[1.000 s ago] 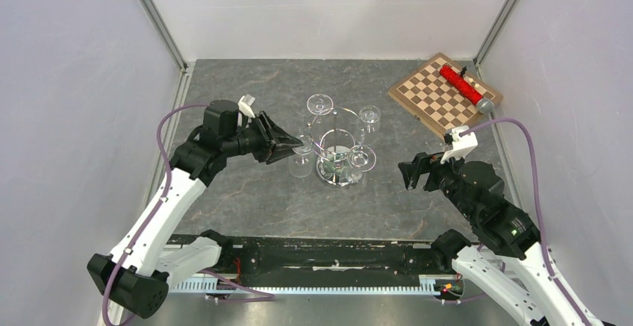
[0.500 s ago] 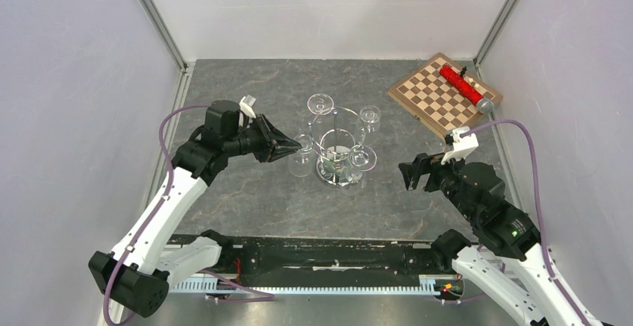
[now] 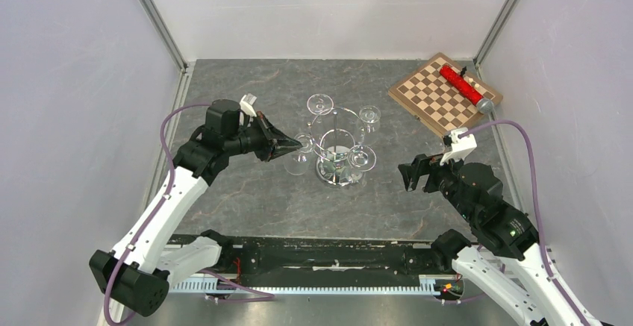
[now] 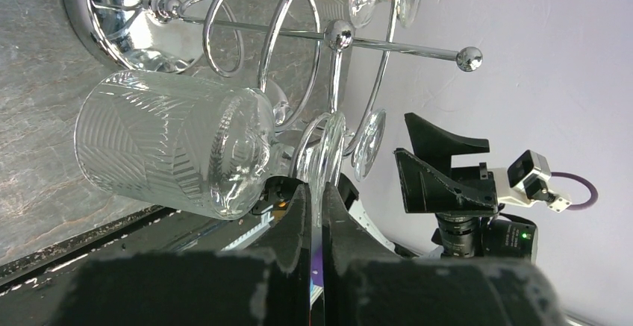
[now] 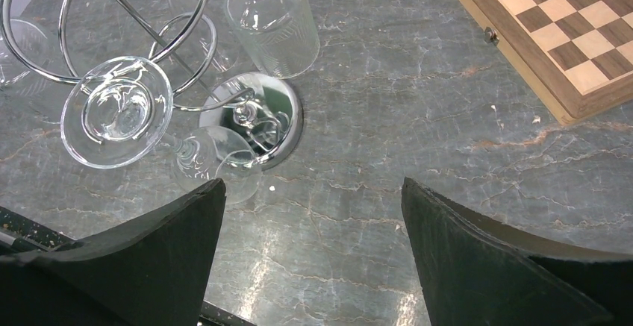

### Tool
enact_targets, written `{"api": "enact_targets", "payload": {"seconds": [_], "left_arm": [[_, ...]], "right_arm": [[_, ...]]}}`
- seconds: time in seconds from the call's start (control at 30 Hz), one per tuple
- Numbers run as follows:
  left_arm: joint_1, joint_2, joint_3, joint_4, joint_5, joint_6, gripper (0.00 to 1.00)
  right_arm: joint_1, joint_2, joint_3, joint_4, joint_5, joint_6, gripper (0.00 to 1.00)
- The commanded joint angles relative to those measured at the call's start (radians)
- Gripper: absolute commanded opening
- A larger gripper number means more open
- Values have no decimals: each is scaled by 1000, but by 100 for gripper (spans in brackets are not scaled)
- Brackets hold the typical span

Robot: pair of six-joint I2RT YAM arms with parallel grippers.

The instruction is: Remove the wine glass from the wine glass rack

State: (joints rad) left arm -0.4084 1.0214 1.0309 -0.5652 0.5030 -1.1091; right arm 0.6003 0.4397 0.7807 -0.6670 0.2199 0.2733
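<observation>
The chrome wine glass rack (image 3: 337, 141) stands mid-table on a round mirrored base (image 4: 127, 20), with a thin pole (image 4: 388, 45) and looped top ring. Three wine glasses hang upside down on its back and right sides, for example one (image 3: 361, 157). My left gripper (image 3: 301, 145) is at the rack's left side, shut on the foot disc (image 4: 322, 158) of a fourth ribbed wine glass (image 4: 164, 143), whose bowl hangs below beside the base (image 3: 297, 163). The foot sits right at a rack loop; I cannot tell whether it still rests in it. My right gripper (image 3: 410, 175) is open and empty, right of the rack.
A wooden chessboard (image 3: 442, 99) with a red object (image 3: 460, 83) on it lies at the back right, and its corner shows in the right wrist view (image 5: 575, 35). White walls close the table on three sides. The right wrist view shows grey marbled table (image 5: 358, 192) between the fingers.
My left gripper has shifted slightly toward the rack, now closed on the glass foot, and the glass bowl has swung a little. The right arm has not moved.
</observation>
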Motion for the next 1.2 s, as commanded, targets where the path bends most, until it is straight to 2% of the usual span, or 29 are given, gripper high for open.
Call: {"api": "enact_targets", "payload": {"seconds": [0.0, 0.43, 0.83, 1.0, 1.17], "left_arm": [[-4, -9, 49, 10, -4, -3, 2], [-4, -52, 160, -45, -40, 18, 2], [-4, -165, 144, -147, -57, 104, 2], [-3, -207, 141, -176, 12, 187, 2], [-4, -250, 104, -181, 141, 280, 2]], "right_arm": [[3, -5, -8, 42, 20, -3, 90], [3, -4, -12, 48, 19, -5, 90], [3, 28, 25, 40, -11, -26, 90], [3, 46, 81, -1, -52, -73, 91], [3, 83, 137, -74, -195, -105, 91]]}}
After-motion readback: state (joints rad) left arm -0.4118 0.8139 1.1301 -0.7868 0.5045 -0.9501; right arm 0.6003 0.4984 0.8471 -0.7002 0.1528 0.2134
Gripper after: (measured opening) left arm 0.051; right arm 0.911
